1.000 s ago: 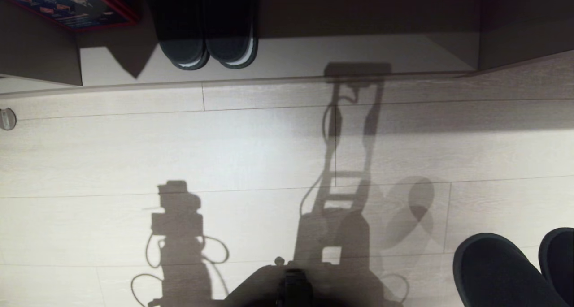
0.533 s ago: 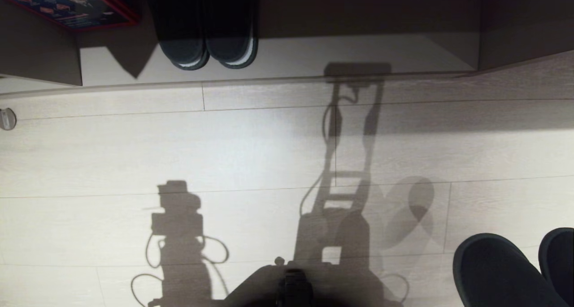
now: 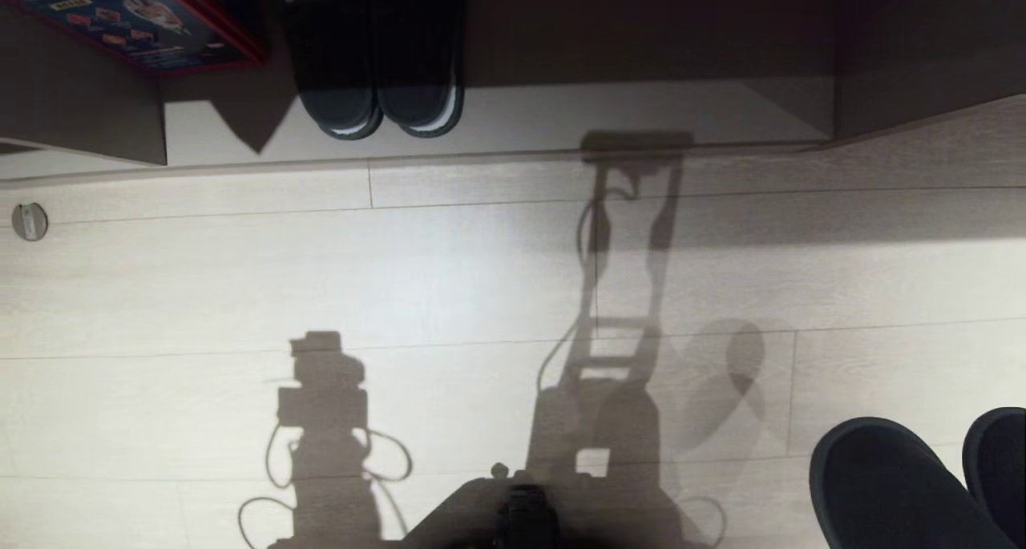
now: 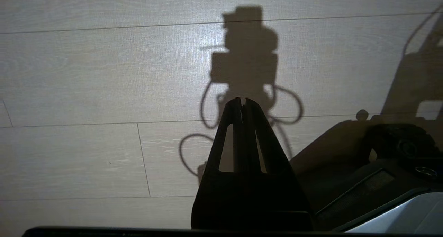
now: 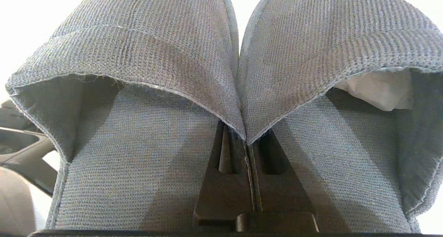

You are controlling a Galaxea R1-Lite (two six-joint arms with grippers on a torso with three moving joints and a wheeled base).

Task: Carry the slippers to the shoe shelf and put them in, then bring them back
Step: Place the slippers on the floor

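Dim frames; crisp robot shadows stretch across the pale floor (image 3: 160,292), lit from behind; shelf recess dark.

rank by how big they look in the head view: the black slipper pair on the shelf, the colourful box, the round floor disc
1. black slipper pair
2. colourful box, cut off by the frame edge, so its rank against the pair is unsure
3. round floor disc, clearly smallest

Left gripper (image 4: 242,102) jaws together above floor (image 4: 86,74).
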